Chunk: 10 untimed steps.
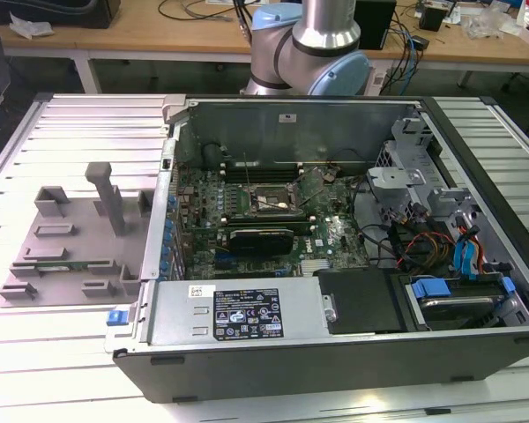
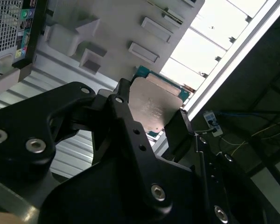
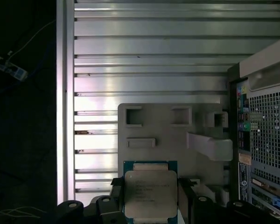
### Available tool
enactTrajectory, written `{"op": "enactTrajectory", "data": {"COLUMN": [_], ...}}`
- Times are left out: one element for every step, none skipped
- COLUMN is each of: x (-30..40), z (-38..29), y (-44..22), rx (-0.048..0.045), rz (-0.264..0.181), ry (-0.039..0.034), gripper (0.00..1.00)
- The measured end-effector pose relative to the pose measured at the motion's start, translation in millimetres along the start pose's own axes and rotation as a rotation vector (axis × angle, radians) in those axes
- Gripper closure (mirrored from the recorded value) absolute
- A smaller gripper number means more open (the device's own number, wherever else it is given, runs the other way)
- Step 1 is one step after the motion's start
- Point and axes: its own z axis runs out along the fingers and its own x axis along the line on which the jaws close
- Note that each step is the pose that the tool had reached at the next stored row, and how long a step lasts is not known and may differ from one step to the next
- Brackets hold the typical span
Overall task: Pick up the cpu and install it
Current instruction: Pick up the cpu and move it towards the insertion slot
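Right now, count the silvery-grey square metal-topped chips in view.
1: the silvery-grey square cpu, clamped in the black gripper over the grey plastic tray. Others may hide inside the open black computer case.

Black claw [image 2: 151,112] clamped on cpu [image 2: 155,103], grey tray [image 2: 107,21] behind

Centre of the exterior view, the socket [image 1: 266,201] lies open from above; a black card [image 1: 260,238] sits just below it; cables [image 1: 383,231] crowd the exterior view's right; the case wall [image 1: 291,128] rises behind
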Motion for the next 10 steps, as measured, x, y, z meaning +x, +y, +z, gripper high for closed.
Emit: {"op": "enactTrajectory", "data": {"x": [-1.6,-3.1,-4.4,-6.8,-9.4,-11.8,-13.3,-16.5,-20.1,-22.2], "z": [0.1,0.1,0.1,0.2,0.3,0.3,0.3,0.4,0.5,0.6], "y": [0.0,0.1,0.1,0.1,0.1,0.2,0.2,0.2,0.3,0.3], "rx": [0.0001,0.0000,-0.0001,0.0000,0.0000,0.0001,0.0000,0.0000,0.0000,0.0000], "rz": [0.000,0.000,0.000,0.000,0.000,0.000,0.000,0.000,0.000,0.000], "ry": [-0.0001,-0.0001,-0.0001,-0.0001,-0.0001,0.0000,0.0000,-0.0001,-0.0001,-0.0001], "gripper": [0.45,0.45,0.45,0.45,0.45,0.45,0.45,0.45,0.45,0.45]}}
